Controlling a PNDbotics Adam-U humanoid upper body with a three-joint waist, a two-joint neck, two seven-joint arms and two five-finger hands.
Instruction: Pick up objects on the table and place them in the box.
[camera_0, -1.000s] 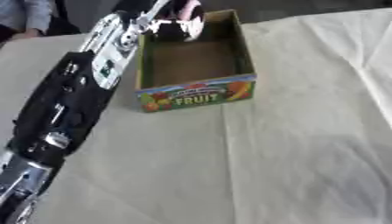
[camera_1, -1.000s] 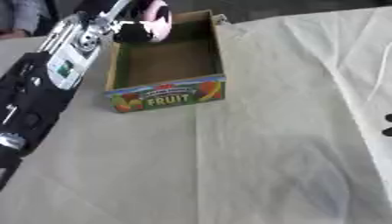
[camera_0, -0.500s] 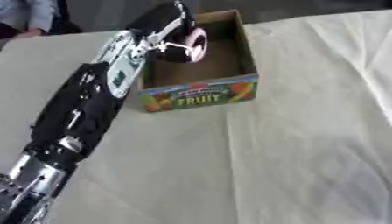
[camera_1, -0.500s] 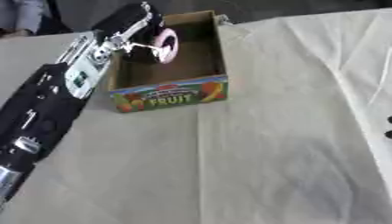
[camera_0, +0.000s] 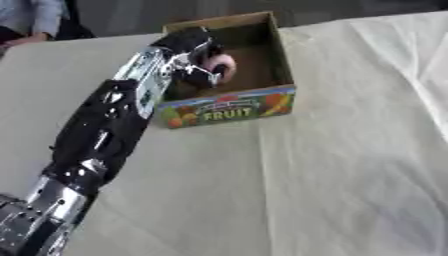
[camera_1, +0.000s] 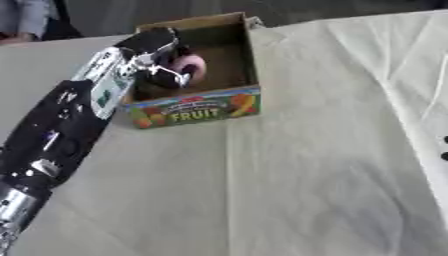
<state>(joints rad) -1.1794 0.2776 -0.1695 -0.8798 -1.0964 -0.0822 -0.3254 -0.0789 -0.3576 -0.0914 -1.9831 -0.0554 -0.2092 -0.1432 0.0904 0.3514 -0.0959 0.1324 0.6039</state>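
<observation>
A cardboard box (camera_0: 229, 107) with "FRUIT" printed on its front stands open at the far middle of the table. My left arm reaches in from the lower left, and my left hand (camera_0: 198, 54) hangs over the box's left side, inside its opening. Its fingers curl round a pink rounded object (camera_0: 222, 66), held just above the box floor. My right hand shows only as a few dark spots at the right edge (camera_1: 443, 148) of the right eye view.
A cream cloth (camera_0: 332, 170) with creases covers the table. A person's sleeve and hand (camera_0: 33, 25) rest at the far left edge, away from the box.
My left hand has come down and nearer with the pink object, from the box's far left corner into its opening. The camera has also shifted a little.
</observation>
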